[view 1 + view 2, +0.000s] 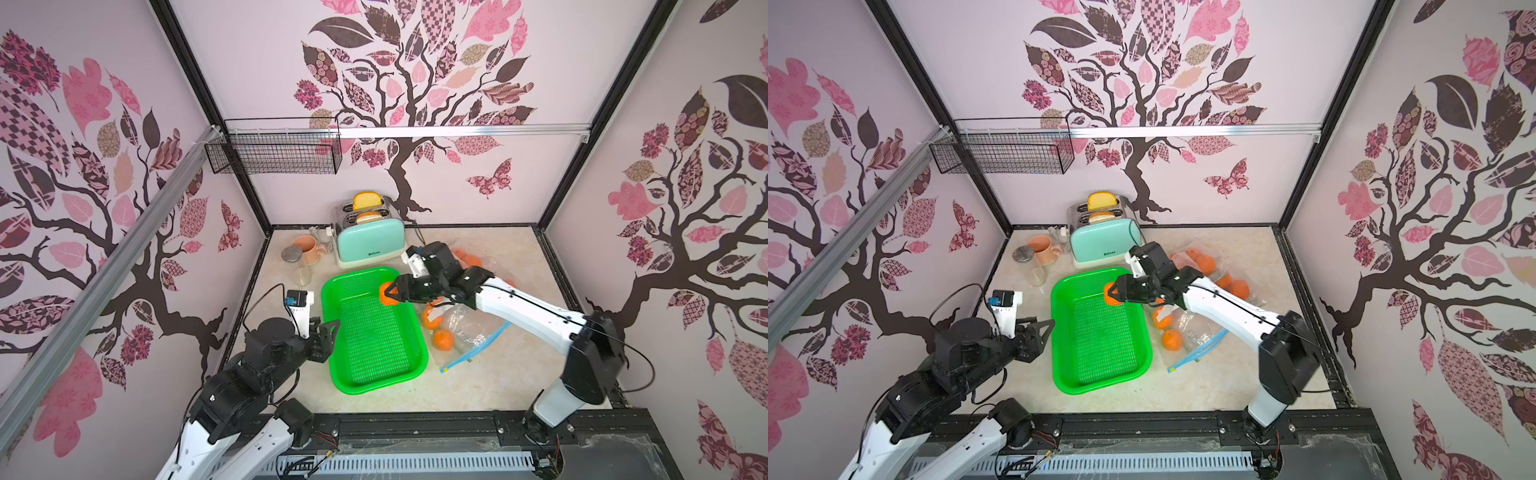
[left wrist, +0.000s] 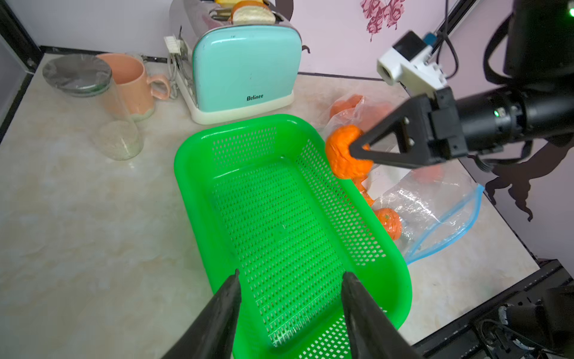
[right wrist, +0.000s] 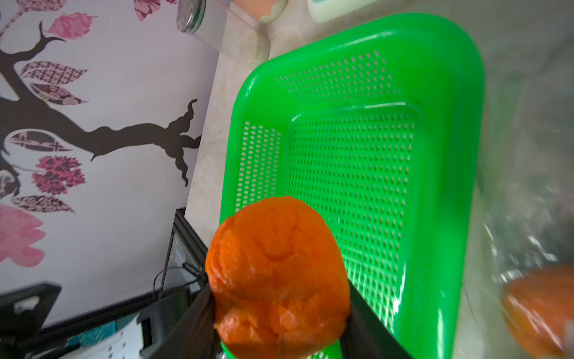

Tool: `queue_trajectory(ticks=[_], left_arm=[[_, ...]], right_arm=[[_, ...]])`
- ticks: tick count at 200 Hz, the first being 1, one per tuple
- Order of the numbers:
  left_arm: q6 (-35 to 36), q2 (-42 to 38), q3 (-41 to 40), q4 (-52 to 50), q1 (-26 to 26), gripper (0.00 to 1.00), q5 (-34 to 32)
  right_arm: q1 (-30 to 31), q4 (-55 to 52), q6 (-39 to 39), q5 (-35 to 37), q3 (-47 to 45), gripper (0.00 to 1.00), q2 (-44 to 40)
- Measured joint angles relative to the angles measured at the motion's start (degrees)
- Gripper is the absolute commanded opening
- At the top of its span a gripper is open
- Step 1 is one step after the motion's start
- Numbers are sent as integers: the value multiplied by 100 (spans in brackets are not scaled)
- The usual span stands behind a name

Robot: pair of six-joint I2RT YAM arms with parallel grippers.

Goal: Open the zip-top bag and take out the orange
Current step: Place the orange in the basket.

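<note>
Now, in both top views, the right tool (image 1: 394,294) is clasping the orange (image 1: 385,291) over the rim of the basket (image 1: 376,384), outside the zip-top bag (image 1: 473,328). Left wrist: the left tool (image 2: 291,274) is gaping, empty. Right wrist: the peel is looking soft and dimpled, so a gentle squeeze across the middle is probably sufficing.

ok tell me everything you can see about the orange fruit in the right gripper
The round orange fruit is bright orange, with a lumpy, creased, dented skin that looks soft. It looks whole. It is pinched between the two black fingers of the right gripper, one on each side. It hangs in the air over the right side of the green perforated plastic basket, seemingly clear of it. Only the fingers touch it.
</note>
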Motion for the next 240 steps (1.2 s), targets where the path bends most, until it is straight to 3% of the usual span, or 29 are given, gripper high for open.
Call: queue_trajectory(ticks=[41,88,132,178,213,240], left_arm=[[-103,-111,-343,79,0,54,-203],[-111,24,-369,142,0,54,-234],[-111,125,-369,142,0,54,-229],[-111,127,-369,144,0,55,-232],[-111,114,-369,142,0,55,-232],[-114,66,-369,144,0,55,-232]], right_arm=[[157,-446,-437,914,1414,53,1746],[160,-868,-758,1860,2092,53,2754],[160,-846,-750,2435,2444,58,3104],[177,-813,-791,2505,2785,85,3429],[216,-868,-1130,2529,2719,83,3230],[203,-962,-1576,2461,2533,80,2426]])
